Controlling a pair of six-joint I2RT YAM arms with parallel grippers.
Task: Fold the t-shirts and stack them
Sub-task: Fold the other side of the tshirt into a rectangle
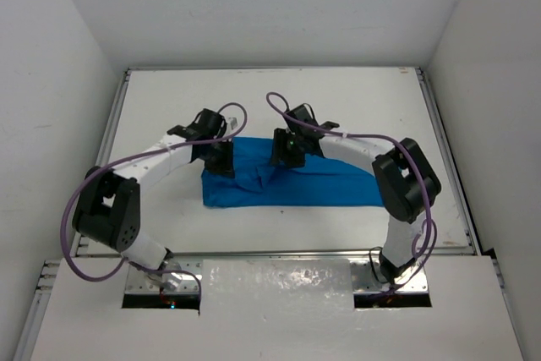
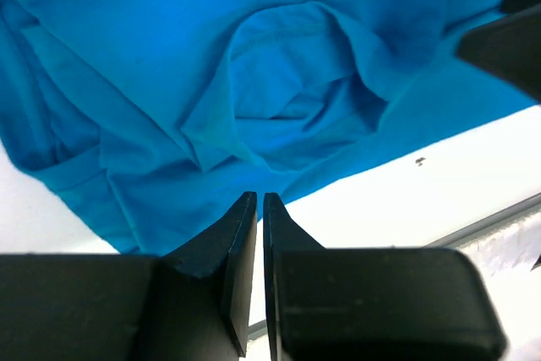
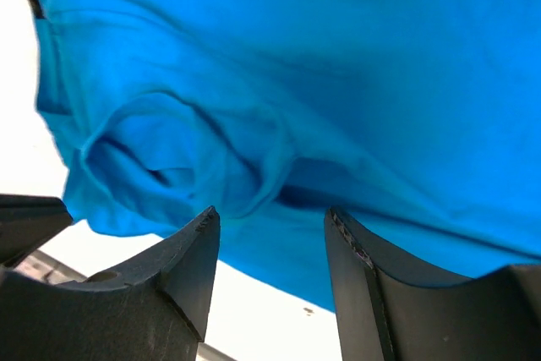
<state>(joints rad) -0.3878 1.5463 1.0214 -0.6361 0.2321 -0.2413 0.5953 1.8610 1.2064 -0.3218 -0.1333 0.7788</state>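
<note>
The bright blue t-shirt lies on the white table as a long folded strip, with a rumpled fold near its middle left. It fills the left wrist view and the right wrist view. My left gripper hangs over the strip's far left end; its jaws are shut with nothing between them. My right gripper hangs over the strip's far edge near the middle; its jaws are open and empty above the cloth.
The white table has a raised metal rim on the left, right and near sides. White walls close in on three sides. Purple cables loop over both arms. The right gripper's dark finger shows at the upper right of the left wrist view.
</note>
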